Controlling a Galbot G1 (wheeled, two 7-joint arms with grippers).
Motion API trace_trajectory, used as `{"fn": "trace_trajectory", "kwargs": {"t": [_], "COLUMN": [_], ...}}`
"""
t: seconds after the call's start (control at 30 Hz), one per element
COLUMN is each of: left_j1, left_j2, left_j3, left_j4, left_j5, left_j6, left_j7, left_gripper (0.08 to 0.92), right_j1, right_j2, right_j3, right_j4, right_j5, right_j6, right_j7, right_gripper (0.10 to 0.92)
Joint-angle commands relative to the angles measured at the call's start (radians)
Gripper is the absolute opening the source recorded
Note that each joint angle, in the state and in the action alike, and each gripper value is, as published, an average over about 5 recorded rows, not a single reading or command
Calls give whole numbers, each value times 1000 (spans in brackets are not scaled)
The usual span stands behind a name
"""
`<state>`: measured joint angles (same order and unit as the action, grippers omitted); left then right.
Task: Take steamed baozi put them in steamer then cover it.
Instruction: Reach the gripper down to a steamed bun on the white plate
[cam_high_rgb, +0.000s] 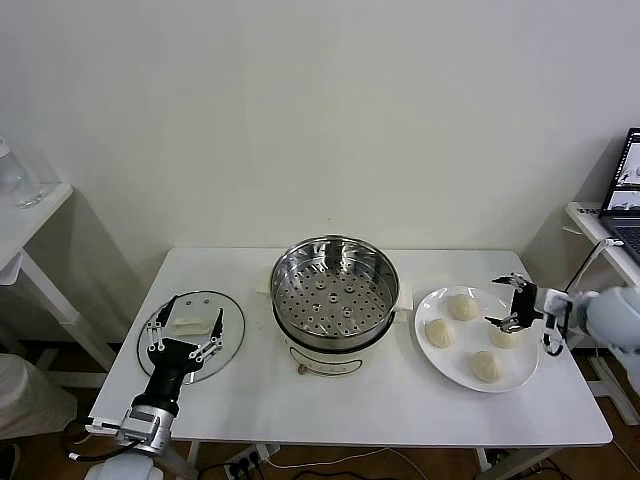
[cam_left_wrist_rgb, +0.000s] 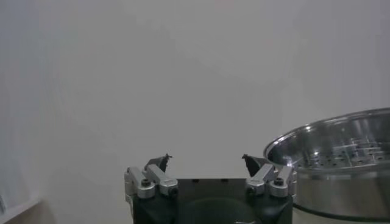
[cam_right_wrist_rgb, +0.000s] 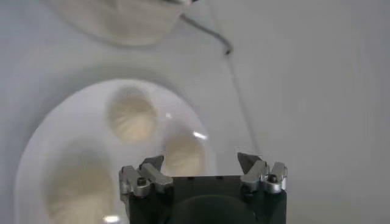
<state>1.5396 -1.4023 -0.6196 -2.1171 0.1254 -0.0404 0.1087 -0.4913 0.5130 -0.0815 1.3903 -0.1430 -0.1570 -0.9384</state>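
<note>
The steamer (cam_high_rgb: 335, 290), a shiny steel pot with a perforated tray, stands at the table's middle and holds nothing; it also shows in the left wrist view (cam_left_wrist_rgb: 341, 164). The glass cover (cam_high_rgb: 226, 338) lies flat at the left. My left gripper (cam_high_rgb: 185, 328) hovers open over its cream handle (cam_high_rgb: 190, 322). Four baozi lie on the white plate (cam_high_rgb: 450, 362) at the right: (cam_high_rgb: 463, 306), (cam_high_rgb: 440, 332), (cam_high_rgb: 487, 365), and one (cam_high_rgb: 505, 338) partly hidden. My right gripper (cam_high_rgb: 515, 305) is open and empty just above that one. The right wrist view shows three baozi (cam_right_wrist_rgb: 131, 119) beyond the open gripper (cam_right_wrist_rgb: 201, 163).
A laptop (cam_high_rgb: 625, 200) sits on a side table at the far right, close to my right arm. A second side table with a clear container (cam_high_rgb: 15, 180) stands at the far left. Bare tabletop (cam_high_rgb: 400, 400) lies in front of the steamer.
</note>
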Motion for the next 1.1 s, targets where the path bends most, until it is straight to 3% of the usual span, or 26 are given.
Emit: {"fn": "trace_trajectory", "kwargs": {"t": [0.03,0.43,1.1], "left_j1": [-4,0,1], "left_j2": [-4,-9,-19], "left_j3": [4,-11,-14], "left_j4": [3,9,17], "left_j5": [1,0,4], "left_j6": [2,2,-8], "left_j7": [-1,1,3], "left_gripper": [823,823,823], "right_j1": [490,539,464], "right_j2": [132,388,445], "right_j3": [-470,-508,-469], "right_j4": [-326,-605,-667], "right_j5": [-85,-212,-277], "right_j6": [21,67,76], "right_j7": [-213,-209,-150], "right_gripper": [823,823,823]}}
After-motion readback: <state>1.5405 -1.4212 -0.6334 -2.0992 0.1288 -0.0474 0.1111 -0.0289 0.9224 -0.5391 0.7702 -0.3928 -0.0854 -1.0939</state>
